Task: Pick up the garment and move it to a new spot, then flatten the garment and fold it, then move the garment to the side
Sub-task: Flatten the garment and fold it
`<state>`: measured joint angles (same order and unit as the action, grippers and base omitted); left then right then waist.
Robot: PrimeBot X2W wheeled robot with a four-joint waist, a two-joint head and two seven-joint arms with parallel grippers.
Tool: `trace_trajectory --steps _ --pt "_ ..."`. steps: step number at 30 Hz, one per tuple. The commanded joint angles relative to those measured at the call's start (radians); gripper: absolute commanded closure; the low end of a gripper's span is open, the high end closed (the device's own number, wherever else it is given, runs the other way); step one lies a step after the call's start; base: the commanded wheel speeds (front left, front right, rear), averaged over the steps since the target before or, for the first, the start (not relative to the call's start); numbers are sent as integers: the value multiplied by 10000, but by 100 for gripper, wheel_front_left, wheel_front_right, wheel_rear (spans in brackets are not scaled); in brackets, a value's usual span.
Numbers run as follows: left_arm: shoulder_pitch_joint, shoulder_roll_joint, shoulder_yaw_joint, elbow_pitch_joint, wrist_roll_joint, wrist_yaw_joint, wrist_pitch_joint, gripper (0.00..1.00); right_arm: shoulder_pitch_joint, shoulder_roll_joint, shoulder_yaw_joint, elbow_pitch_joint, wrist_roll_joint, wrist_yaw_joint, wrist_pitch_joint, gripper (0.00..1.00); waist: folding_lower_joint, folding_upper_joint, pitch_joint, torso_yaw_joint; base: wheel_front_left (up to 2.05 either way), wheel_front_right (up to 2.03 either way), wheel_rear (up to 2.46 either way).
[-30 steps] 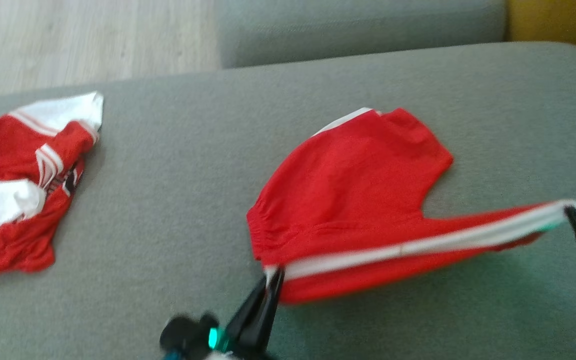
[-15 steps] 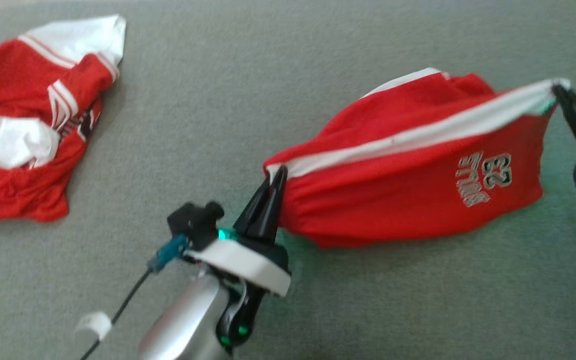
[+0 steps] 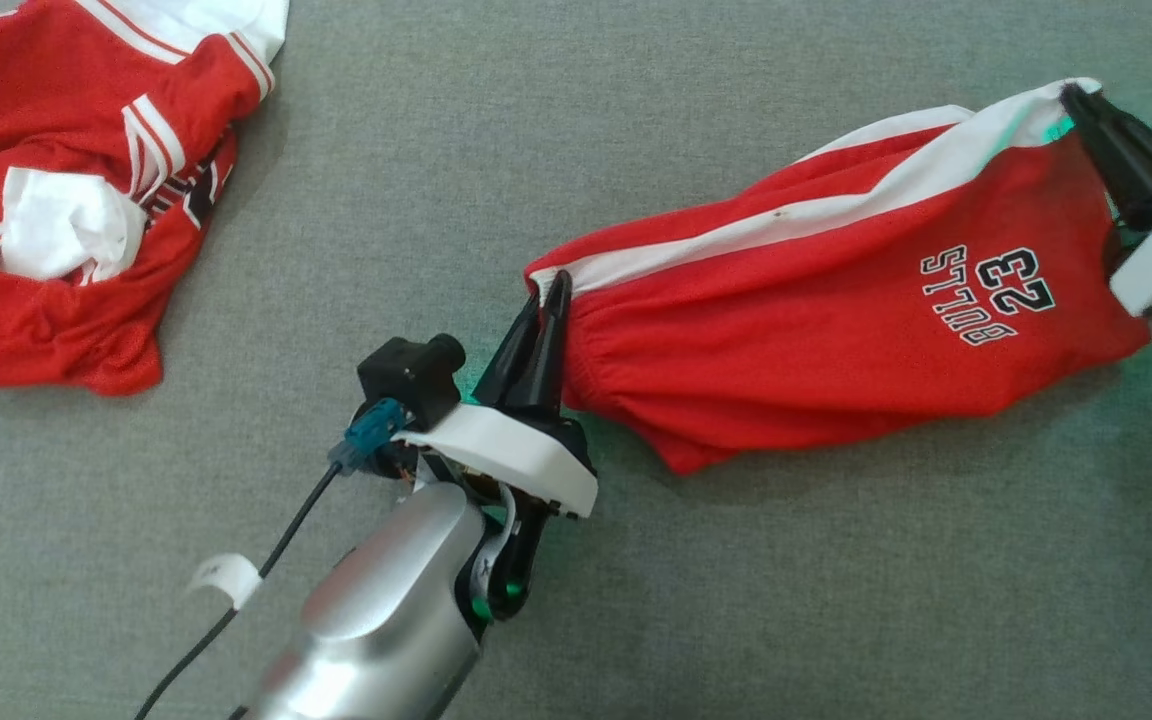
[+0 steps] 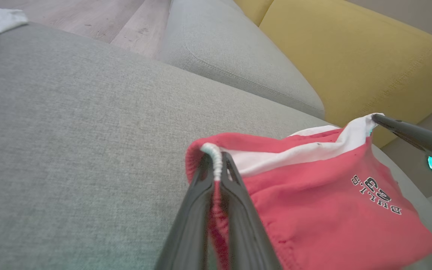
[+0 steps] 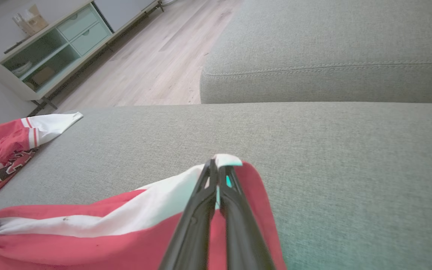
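The garment (image 3: pixel 816 310) is a pair of red shorts with a white side stripe and a "BULLS 23" print. It hangs stretched between both grippers over the grey sofa cushion (image 3: pixel 636 120), its lower edge resting on the fabric. My left gripper (image 3: pixel 548 285) is shut on the elastic waistband corner, which the left wrist view shows pinched between the left gripper's (image 4: pixel 216 162) fingers. My right gripper (image 3: pixel 1071 92) is shut on the white-striped hem corner at the far right, and the right wrist view has the right gripper (image 5: pixel 216 165) on the shorts (image 5: pixel 88 240).
A second red and white garment (image 3: pixel 56 200) lies crumpled at the cushion's left end. A further grey cushion (image 5: pixel 332 48) and a yellow cushion (image 4: pixel 351 60) lie beyond. Wooden floor (image 5: pixel 156 63) and a low cabinet (image 5: pixel 47 48) are off the sofa's edge.
The head camera has tilted down. Both grippers have lowered the shorts' striped edge and carried it over, so the printed side now faces up.
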<state>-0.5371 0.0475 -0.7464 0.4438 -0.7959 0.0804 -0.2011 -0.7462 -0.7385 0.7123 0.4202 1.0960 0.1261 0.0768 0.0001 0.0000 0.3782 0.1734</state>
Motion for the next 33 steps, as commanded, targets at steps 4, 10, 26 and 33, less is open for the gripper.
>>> trace_trajectory --steps 4,10,26,33 --pt "-405 29 70 14 -329 83 -347 0 -295 -4 508 144 488 46 -647 0 -1 0 -95 -85 0 0 0" --pt "-142 29 128 304 252 517 -590 0 -23 93 1152 197 1084 46 -1646 0 -1 0 -783 -361 0 0 0" --pt "4387 95 2534 -4241 5632 2497 -606 0 2122 236 1422 2591 1980 46 -2946 0 -1 0 -2462 260 0 0 0" --pt "5135 44 2561 -4669 6052 2386 -606 0 1935 761 1466 4379 1827 46 -2827 0 -1 0 -2422 1107 0 0 0"
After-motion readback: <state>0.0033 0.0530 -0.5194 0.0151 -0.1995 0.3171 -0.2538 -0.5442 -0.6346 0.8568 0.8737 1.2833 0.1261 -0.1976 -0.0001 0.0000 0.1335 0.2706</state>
